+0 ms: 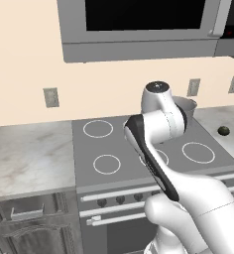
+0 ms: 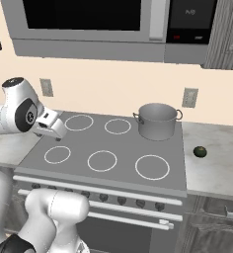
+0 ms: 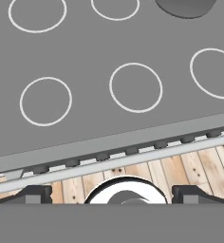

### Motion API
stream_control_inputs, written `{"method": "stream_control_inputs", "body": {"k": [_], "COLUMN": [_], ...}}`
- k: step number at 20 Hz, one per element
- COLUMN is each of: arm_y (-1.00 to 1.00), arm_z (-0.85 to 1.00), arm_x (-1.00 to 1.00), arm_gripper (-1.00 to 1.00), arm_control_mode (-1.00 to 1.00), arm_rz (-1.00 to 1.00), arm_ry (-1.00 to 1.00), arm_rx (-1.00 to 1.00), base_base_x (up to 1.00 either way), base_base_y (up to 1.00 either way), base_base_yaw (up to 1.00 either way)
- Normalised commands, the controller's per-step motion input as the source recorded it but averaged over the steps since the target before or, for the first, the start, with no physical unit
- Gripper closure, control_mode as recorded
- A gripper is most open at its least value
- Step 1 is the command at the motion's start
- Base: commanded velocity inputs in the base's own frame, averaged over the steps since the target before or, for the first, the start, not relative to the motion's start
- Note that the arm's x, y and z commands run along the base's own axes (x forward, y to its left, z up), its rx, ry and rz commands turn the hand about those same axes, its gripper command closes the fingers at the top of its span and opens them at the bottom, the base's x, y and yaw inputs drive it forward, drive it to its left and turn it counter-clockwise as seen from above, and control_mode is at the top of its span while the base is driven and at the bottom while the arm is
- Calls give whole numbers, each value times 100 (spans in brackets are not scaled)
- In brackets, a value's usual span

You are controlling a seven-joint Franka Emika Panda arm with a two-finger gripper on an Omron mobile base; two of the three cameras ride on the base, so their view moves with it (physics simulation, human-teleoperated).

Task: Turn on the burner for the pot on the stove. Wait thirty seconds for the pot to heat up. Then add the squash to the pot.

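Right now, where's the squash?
In the right base view, the squash sits on the counter just right of the stove, in front and to the right of the pot.

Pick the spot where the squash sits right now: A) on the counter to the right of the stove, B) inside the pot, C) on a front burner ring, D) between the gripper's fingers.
A: the squash lies on the pale counter beside the stove, apart from the pot, which stands on the back right burner.
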Motion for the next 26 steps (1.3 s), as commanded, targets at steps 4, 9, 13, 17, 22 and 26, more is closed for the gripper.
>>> {"method": "stream_control_inputs", "body": {"k": [4, 9, 13, 17, 22, 26], "arm_y": [0, 0, 0, 0, 0, 0], "arm_z": [0, 0, 0, 0, 0, 0], "arm_x": [0, 0, 0, 0, 0, 0], "arm_gripper": [-100, -100, -100, -100, -100, -100], "arm_control_mode": [-100, -100, -100, -100, -100, -100], "arm_rz": [0, 0, 0, 0, 0, 0], "arm_ry": [0, 0, 0, 0, 0, 0], "arm_rx": [0, 0, 0, 0, 0, 0], "base_base_x": [0, 0, 0, 0, 0, 0], "base_base_y": [0, 0, 0, 0, 0, 0], "base_base_yaw": [0, 0, 0, 0, 0, 0]}}
